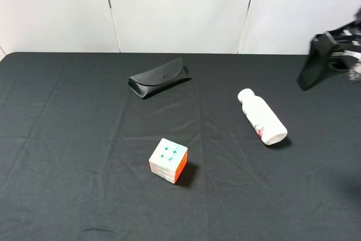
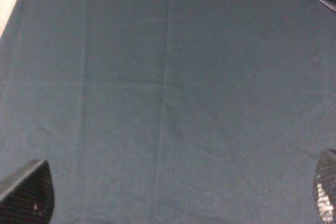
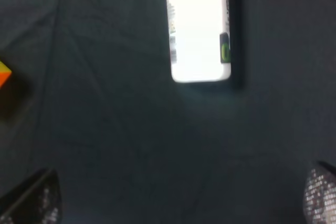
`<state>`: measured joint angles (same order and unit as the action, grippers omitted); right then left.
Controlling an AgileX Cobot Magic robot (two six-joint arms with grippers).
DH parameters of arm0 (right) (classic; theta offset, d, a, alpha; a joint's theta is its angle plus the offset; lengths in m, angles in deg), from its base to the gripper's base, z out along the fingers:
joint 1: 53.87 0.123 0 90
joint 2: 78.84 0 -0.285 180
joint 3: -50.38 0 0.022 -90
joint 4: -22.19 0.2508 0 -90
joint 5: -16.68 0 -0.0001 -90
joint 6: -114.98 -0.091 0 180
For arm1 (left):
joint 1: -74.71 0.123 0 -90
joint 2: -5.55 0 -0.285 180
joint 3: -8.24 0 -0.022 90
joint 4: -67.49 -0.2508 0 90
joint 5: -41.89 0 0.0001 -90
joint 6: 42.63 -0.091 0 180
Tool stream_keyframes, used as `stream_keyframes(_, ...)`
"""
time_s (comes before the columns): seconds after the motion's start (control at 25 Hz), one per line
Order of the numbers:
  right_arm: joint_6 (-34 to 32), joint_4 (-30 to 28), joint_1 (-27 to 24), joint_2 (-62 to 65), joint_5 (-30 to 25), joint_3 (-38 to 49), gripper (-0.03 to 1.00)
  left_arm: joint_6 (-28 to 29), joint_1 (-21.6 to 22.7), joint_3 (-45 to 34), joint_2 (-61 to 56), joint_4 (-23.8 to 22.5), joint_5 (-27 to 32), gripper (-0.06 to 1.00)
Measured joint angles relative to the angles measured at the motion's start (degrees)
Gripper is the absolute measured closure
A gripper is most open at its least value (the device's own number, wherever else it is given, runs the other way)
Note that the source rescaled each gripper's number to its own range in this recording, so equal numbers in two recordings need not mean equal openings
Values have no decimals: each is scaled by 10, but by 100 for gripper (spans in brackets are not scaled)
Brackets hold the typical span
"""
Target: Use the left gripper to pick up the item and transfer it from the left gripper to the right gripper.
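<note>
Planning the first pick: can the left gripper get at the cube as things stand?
Probably yes. The cube stands alone on the cloth, apart from the case and the bottle, with nothing over it. The left gripper is open above bare cloth, though the cube is not in its view.

Open cloth across the left and bottom of the frame — cube (image 1: 168, 160), glasses case (image 1: 158, 78) and bottle (image 1: 262, 117) sit well apart mid-frame.

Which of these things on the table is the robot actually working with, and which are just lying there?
In the job: left jaws and right jaws, both open and empty; one item to hand over, not yet evident which.
Lying untouched, two of them spare: glasses case, white bottle, puzzle cube, all on the black cloth.
</note>
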<state>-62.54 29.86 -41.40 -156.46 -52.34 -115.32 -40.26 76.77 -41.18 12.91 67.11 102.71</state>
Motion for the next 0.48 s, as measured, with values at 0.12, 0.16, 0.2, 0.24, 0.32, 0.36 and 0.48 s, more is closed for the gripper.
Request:
stream_keyframes(0.12,-1,0,0,79,-1,54,-3,0,0,0,0,0,0,-4)
stream_keyframes(0.16,-1,0,0,100,-2,73,-3,0,0,0,0,0,0,-4)
stream_keyframes(0.2,-1,0,0,119,-3,92,-3,0,0,0,0,0,0,-4)
stream_keyframes(0.24,-1,0,0,141,-3,109,-3,0,0,0,0,0,0,-4)
stream_keyframes(0.32,-1,0,0,188,-4,150,-3,0,0,0,0,0,0,-4)
stream_keyframes(0.36,-1,0,0,208,-4,171,-3,0,0,0,0,0,0,-4)
stream_keyframes(0.48,-1,-2,0,279,10,226,-3,0,0,0,0,0,0,-4)
